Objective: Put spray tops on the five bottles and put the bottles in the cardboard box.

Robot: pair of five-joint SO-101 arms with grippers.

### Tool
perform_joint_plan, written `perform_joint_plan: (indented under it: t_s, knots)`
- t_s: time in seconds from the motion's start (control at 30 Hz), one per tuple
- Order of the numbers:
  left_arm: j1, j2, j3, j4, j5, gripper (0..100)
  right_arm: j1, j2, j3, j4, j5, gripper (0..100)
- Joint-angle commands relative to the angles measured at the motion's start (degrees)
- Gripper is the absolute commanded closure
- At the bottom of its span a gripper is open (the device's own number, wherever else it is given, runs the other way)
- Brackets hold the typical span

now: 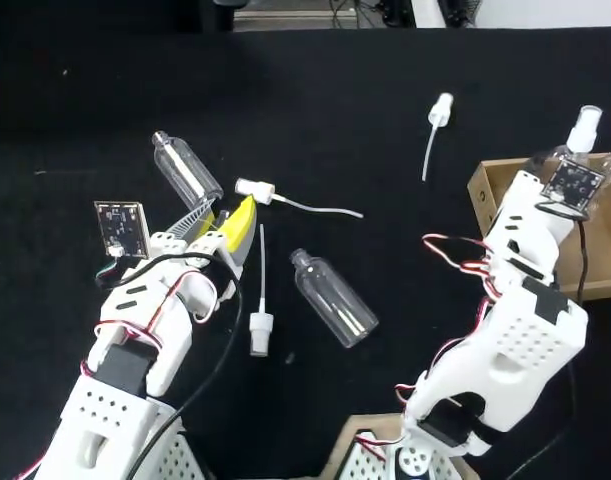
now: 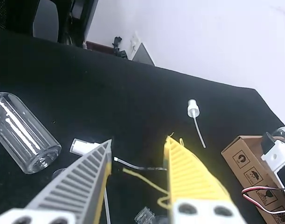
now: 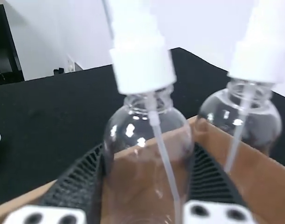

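Inside the cardboard box (image 1: 482, 190) the right gripper (image 3: 147, 172) lets go of a capped bottle (image 3: 142, 140) beside a second bottle (image 3: 240, 112), while well apart from the box the left gripper (image 2: 137, 168) gapes near loose spray tops (image 1: 255, 187) on black cloth (image 1: 385, 60).

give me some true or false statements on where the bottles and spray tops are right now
1. The right hand is letting go of a clear plastic bottle fitted with a white spray top. True.
2. Three uncapped clear bottles lie on the black table. True.
3. The left hand grips a spray top. False: it is open and holds nothing.
4. The loose white spray tops lie inside the brown cardboard box. False: all three lie on the table, outside the box.
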Motion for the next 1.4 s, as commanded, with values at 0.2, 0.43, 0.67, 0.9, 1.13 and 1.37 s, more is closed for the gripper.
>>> perform_joint_plan:
  t_s: [0.2,0.43,0.67,0.9,1.13,1.37]
  knots:
    - [-0.57,-0.88,-0.75,-1.32,0.53,83,-1.76,-0.92,-3.21,-1.14,0.88,74.0]
    - [-0.57,-0.88,-0.75,-1.32,0.53,83,-2.81,-7.25,0.57,-0.97,0.88,74.0]
    - [-0.57,-0.88,-0.22,-1.41,0.53,83,-3.34,-14.81,5.76,-0.97,0.88,74.0]
    - [-0.48,-0.88,0.04,-1.41,0.53,83,-2.90,-21.76,9.10,3.96,0.88,74.0]
    - [-0.57,-0.88,0.04,-0.97,0.53,83,-2.81,-34.51,9.36,22.68,0.97,74.0]
    - [-0.66,-0.88,0.04,-0.88,0.53,83,-0.35,-46.11,9.36,42.90,0.97,74.0]
